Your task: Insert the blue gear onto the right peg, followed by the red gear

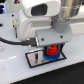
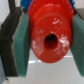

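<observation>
In the wrist view the red gear (image 2: 49, 41) fills the frame between my two teal finger pads (image 2: 20, 44), which press on its sides. A sliver of the blue gear (image 2: 31, 2) shows behind it. In the exterior view my gripper (image 1: 52, 50) hangs over the grey plate (image 1: 33, 58), shut on the red gear (image 1: 52, 50), which sits directly above the blue gear (image 1: 50, 56) resting on the plate. The right peg is hidden under the gears.
The grey plate with its black border lies on a white table (image 1: 15, 70). A black cable (image 1: 15, 41) runs across the exterior view's left toward the wrist. The arm's white body (image 1: 37, 17) fills the upper part.
</observation>
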